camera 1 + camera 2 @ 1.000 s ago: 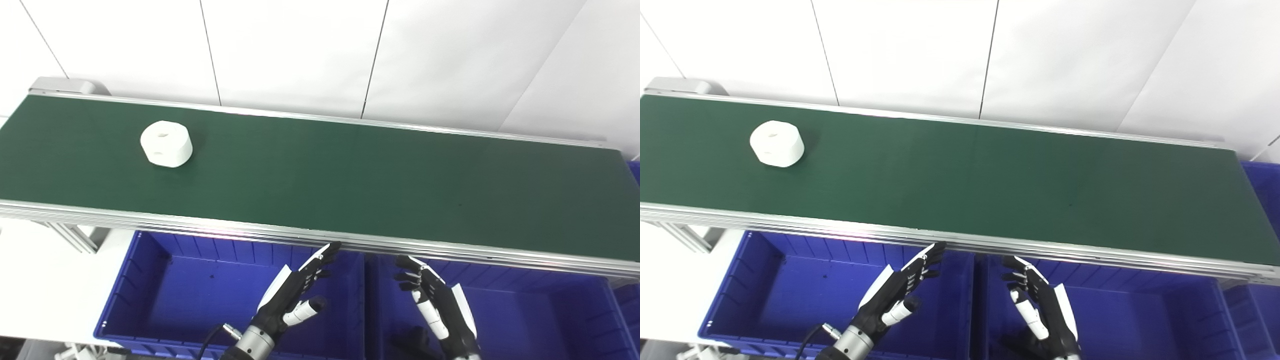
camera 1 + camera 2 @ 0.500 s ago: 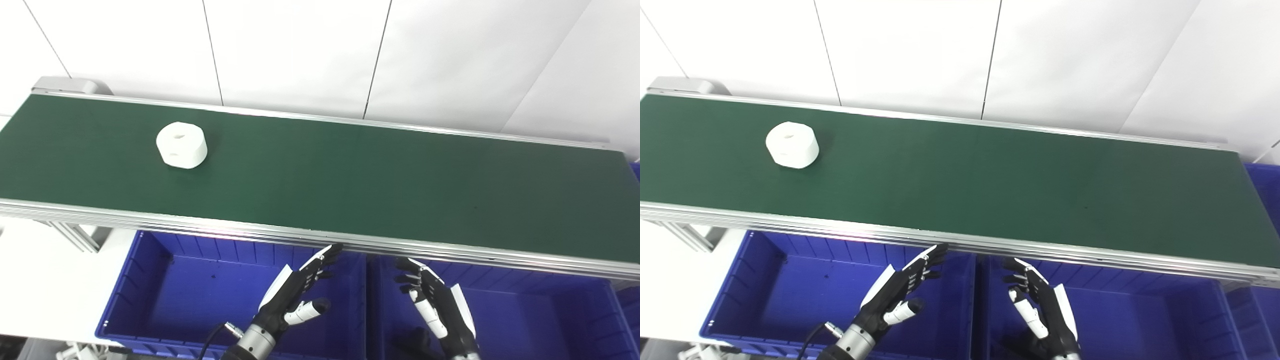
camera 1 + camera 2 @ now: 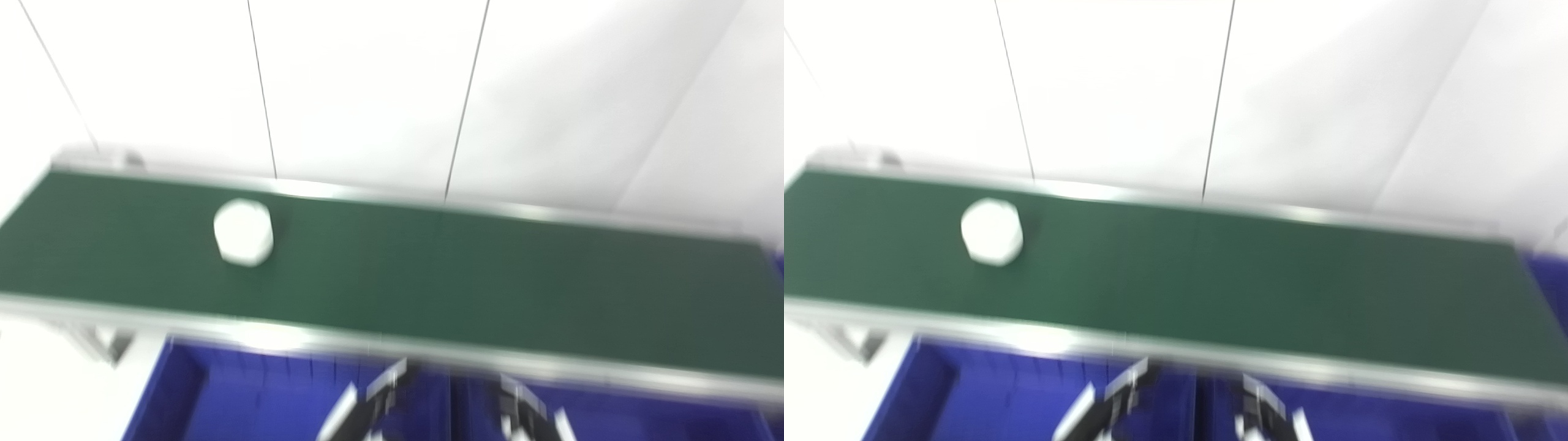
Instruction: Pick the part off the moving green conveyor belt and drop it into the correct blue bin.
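Observation:
Both views are blurred by camera motion. A white round part (image 3: 243, 232) sits on the left part of the green conveyor belt (image 3: 459, 282); it also shows in the right eye view (image 3: 991, 231). My left hand (image 3: 367, 407) and right hand (image 3: 523, 413) show only their upper parts at the bottom edge, below the belt's near rail and over the blue bins. They hold nothing that I can see; the blur hides how the fingers stand. Both are far from the part.
Two blue bins stand below the belt's near rail, one on the left (image 3: 245, 398) and one on the right (image 3: 661, 416). Another blue bin's corner shows at the far right (image 3: 1546, 269). A white panelled wall rises behind the belt.
The camera has tilted up, so the whole picture has shifted down and blurred. The white part has ridden a little to the right along the belt. The hands stay below the rail.

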